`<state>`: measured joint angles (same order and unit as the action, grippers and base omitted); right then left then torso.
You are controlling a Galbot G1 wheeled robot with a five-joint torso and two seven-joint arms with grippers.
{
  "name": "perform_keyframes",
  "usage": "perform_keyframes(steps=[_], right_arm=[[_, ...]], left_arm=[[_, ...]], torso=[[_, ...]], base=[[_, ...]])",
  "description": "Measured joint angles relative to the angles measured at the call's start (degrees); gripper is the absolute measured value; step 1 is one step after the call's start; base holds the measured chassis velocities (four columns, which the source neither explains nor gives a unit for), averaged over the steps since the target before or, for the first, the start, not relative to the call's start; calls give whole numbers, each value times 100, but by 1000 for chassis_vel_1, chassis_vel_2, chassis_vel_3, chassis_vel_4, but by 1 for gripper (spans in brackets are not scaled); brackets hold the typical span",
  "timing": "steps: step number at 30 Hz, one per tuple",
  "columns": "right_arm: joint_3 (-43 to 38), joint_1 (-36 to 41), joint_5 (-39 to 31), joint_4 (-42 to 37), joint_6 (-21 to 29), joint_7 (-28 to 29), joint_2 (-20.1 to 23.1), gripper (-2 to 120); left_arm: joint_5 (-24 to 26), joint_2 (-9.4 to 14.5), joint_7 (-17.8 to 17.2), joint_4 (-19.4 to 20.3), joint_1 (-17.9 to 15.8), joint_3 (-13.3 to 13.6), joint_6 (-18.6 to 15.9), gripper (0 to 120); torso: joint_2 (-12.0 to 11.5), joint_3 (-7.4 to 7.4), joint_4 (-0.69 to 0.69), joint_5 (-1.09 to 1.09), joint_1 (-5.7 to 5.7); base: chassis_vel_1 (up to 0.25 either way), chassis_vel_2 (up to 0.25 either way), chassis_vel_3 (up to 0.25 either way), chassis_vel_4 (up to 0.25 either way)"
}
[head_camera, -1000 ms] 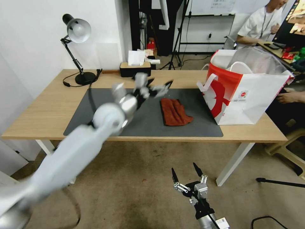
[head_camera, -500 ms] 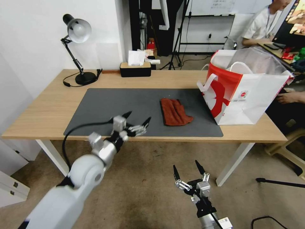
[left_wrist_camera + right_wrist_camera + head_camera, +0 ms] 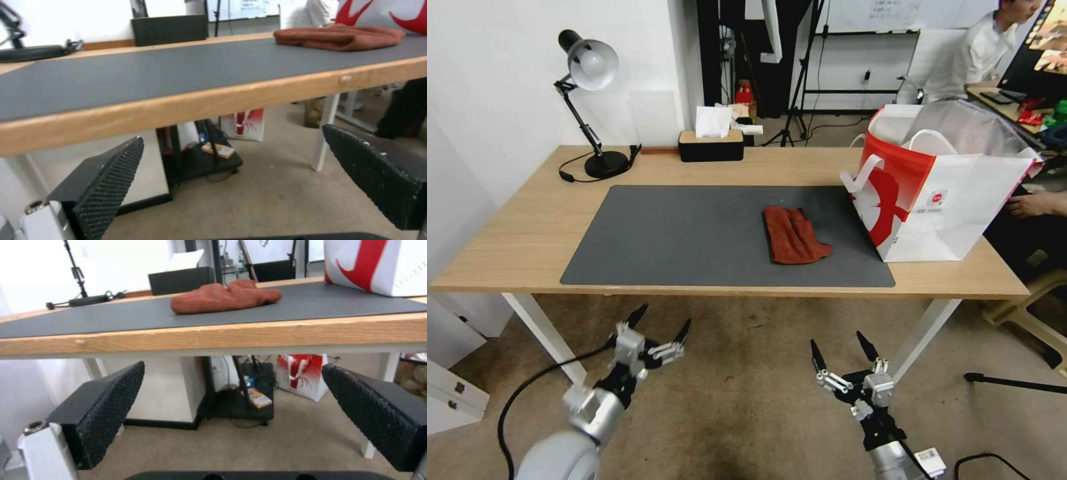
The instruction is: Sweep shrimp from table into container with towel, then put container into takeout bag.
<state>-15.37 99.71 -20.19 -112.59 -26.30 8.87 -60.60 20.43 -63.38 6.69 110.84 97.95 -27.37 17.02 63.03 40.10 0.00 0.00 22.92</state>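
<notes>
The left gripper (image 3: 658, 321) has dropped from above the mat (image 3: 694, 233) to below the table (image 3: 527, 233) edge, fingers spread, holding nothing. The right gripper (image 3: 840, 352) hangs low too, open and empty. The towel (image 3: 792, 235) lies flat on the mat beside the takeout bag (image 3: 954, 200), probably because the work is finished.

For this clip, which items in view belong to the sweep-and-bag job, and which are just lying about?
Belongs to the job:
- rust-red fuzzy towel, lying on the mat
- red-and-white paper takeout bag, standing at the table's right end
- light wooden table

Just lying about:
- dark grey rectangular mat
- black desk lamp
- black tissue box

Both grippers, left and right, hang open below the table edge.
</notes>
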Motion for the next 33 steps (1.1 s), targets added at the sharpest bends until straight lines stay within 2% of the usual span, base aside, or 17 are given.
perform_keyframes(steps=[1,3,7,13,17,33], right_arm=[[0,0,0,0,0,0,0,100],[-33,5,-15,-14,30,-32,39,100],[-58,13,-15,-60,157,-116,103,100],[-6,-26,-12,-78,256,-209,116,100],[34,-58,-3,-65,256,-256,80,100],[46,-66,12,-60,256,-262,68,100]], left_arm=[[0,0,0,0,0,0,0,100],[-41,-92,-10,-130,106,7,253,100],[-86,-169,-23,-221,174,50,392,100],[-185,-292,-220,-239,185,154,394,100],[-194,-379,-234,-250,182,194,404,100],[-205,-397,-253,-254,168,208,402,100]], torso=[[0,0,0,0,0],[0,0,0,0,0],[0,0,0,0,0],[0,0,0,1,0],[0,0,0,0,0],[0,0,0,0,0]], base=[[0,0,0,0],[0,0,0,0],[0,0,0,0],[0,0,0,0],[0,0,0,0],[0,0,0,0]])
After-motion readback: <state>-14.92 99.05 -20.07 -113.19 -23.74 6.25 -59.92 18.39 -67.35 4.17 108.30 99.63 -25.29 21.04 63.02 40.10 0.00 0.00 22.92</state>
